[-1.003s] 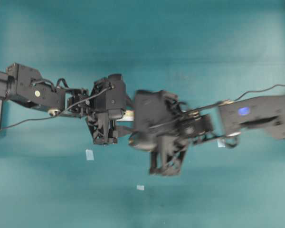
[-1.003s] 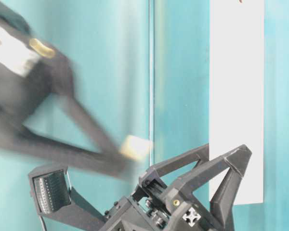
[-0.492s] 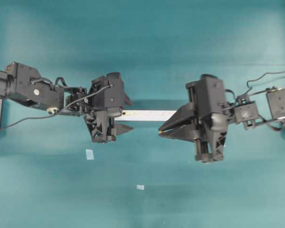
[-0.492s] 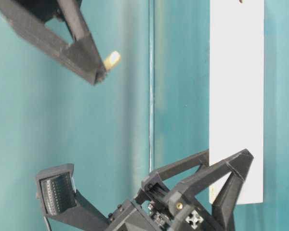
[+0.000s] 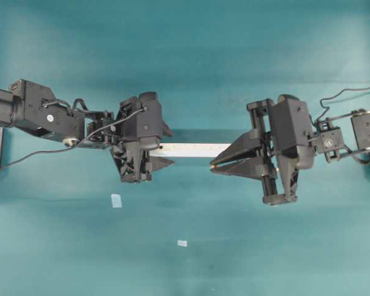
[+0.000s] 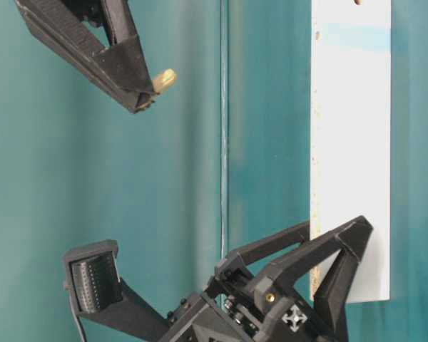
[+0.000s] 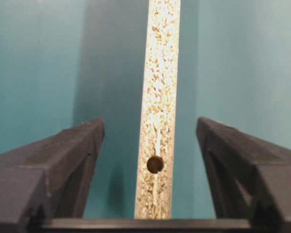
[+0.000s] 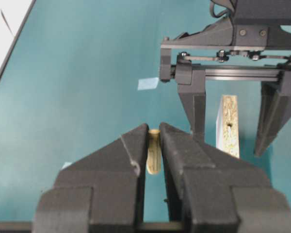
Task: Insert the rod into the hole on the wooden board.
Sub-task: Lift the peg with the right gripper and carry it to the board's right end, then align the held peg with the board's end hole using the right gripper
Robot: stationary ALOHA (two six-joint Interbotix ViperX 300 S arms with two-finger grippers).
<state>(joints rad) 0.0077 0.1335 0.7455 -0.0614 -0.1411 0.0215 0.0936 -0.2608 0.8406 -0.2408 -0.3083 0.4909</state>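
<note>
The overhead view looks straight down on the desk [image 5: 191,61] from far off. The table-level view sits low and close, turned sideways. Each wrist view looks out along its own claw. All four views share the wooden board [image 5: 191,149], closest in the left wrist view.

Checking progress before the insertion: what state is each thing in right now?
rod: clamped between the right gripper's fingers, not in any hole.
right gripper: shut on the rod, off the board.
left gripper: open, fingers either side of the board's end, not touching.
wooden board: standing on edge on the table.
hole: empty.
</note>
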